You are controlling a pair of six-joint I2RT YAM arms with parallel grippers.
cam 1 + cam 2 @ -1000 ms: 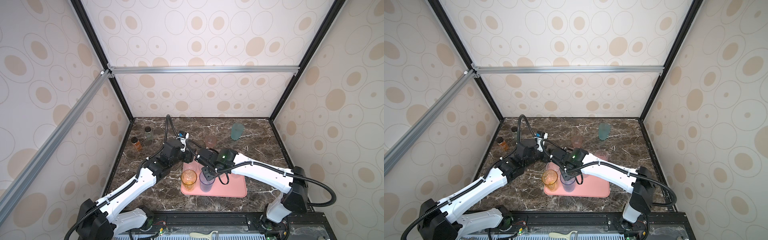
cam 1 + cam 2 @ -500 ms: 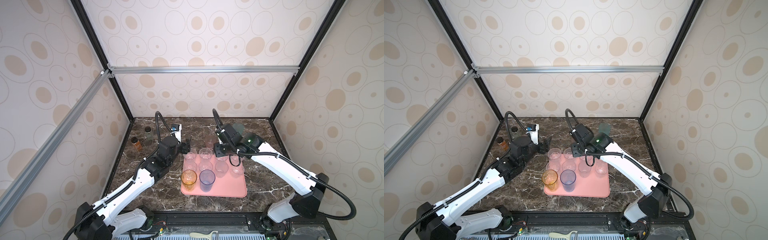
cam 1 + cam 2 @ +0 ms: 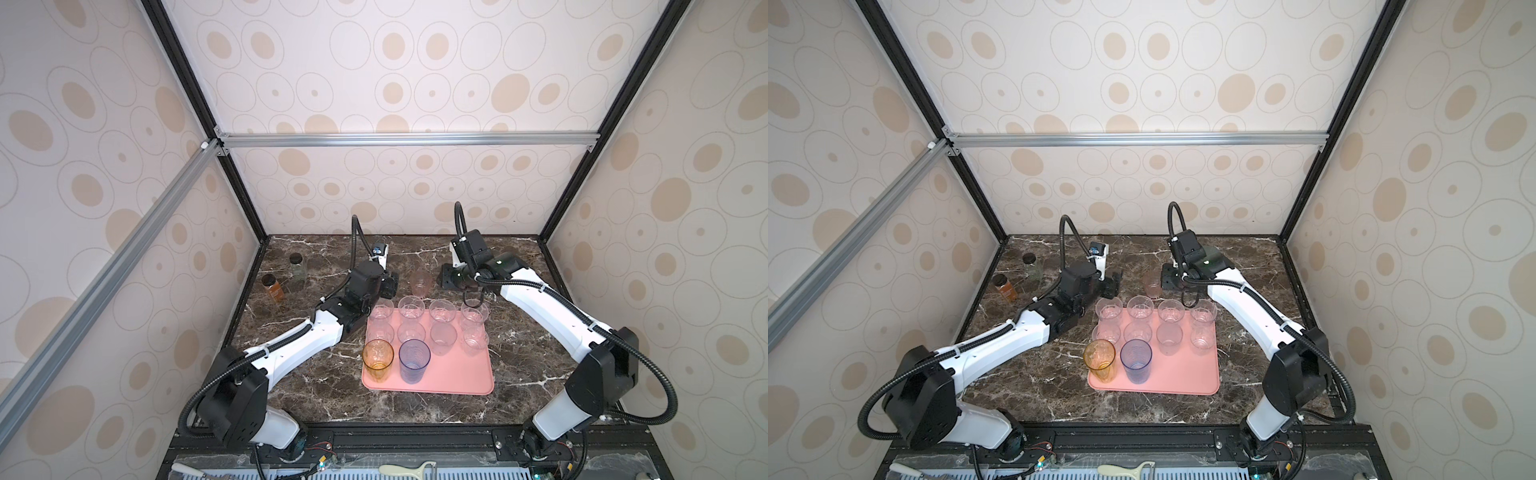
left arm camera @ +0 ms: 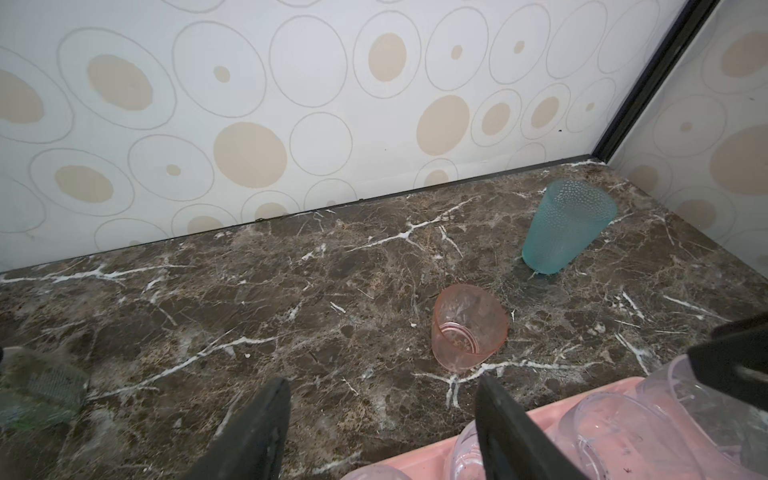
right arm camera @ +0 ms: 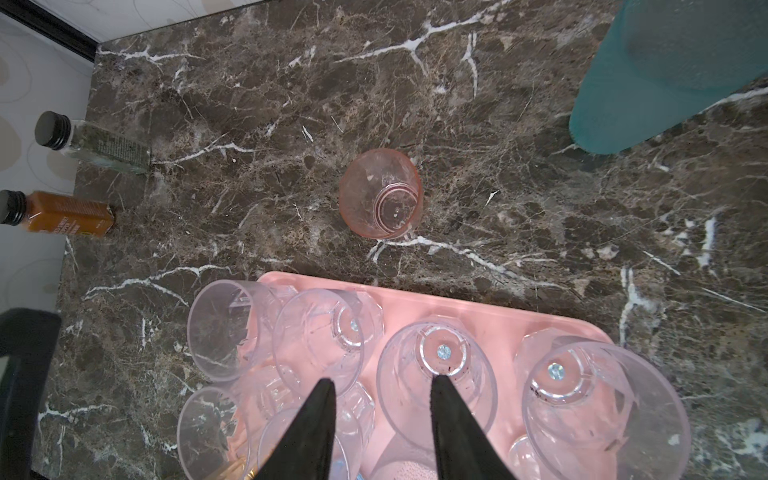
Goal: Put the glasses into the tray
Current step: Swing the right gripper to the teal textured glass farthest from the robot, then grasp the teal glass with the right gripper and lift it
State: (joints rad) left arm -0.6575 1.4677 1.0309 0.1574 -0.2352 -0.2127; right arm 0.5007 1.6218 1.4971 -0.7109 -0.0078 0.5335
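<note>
The marble tabletop lay between dotted walls; labels on the bottles were unreadable. Ten glasses stood in the tray, pink glass and teal glass beyond it on the tabletop. Left hand and right hand gaped empty.

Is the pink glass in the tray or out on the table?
Out. The pink glass stands upright on the marble table, just beyond the tray's far edge, not touching it.

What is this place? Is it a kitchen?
Probably a robot test booth, not a real kitchen: two white robot arms, a metal frame with patterned walls boxing in the table, and glasses on a pink tray.
</note>
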